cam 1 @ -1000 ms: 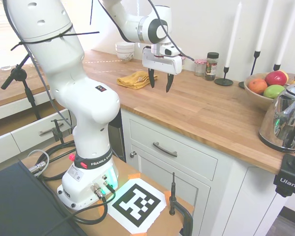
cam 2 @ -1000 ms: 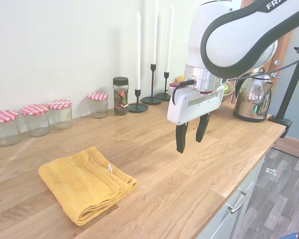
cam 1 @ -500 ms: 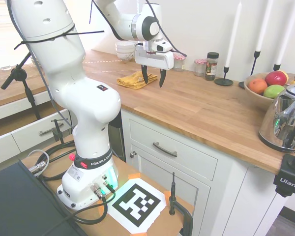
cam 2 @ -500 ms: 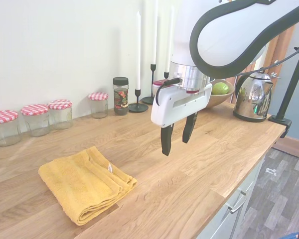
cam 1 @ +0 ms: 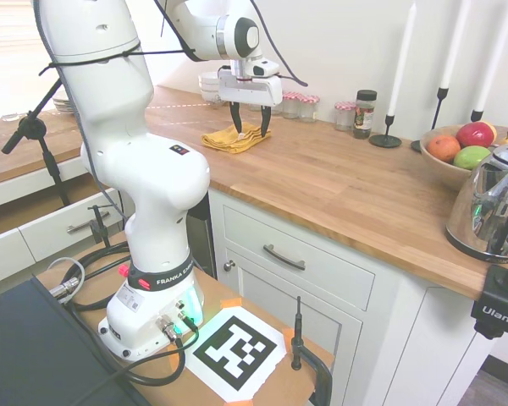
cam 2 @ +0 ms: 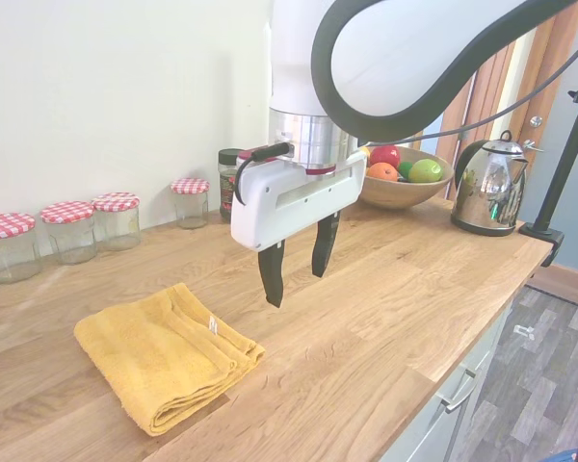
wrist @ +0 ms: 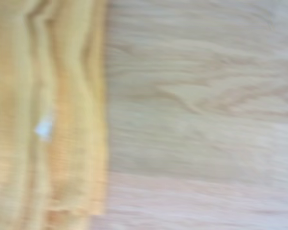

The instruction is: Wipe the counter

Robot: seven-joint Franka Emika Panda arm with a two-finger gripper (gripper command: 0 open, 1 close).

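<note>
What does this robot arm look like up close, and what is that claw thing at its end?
The glossy white jointed arm has black seams, trailing black cables and "FRANKA" printed on a black band near its base. Its white boxy gripper ends in two slim, tapered black fingers.

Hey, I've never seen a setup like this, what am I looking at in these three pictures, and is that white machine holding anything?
It is a white robot arm beside a kitchen counter. Two pictures come from cameras standing on opposite sides of it; the blurry third comes from a camera on its wrist, looking down. The arm ends in a two-finger gripper, open and empty, hanging above the wood near a folded yellow cloth, which also fills one side of the wrist view. Also on the counter: jars with checked lids, a spice jar, candlesticks, a fruit bowl and a shiny kettle.
</note>
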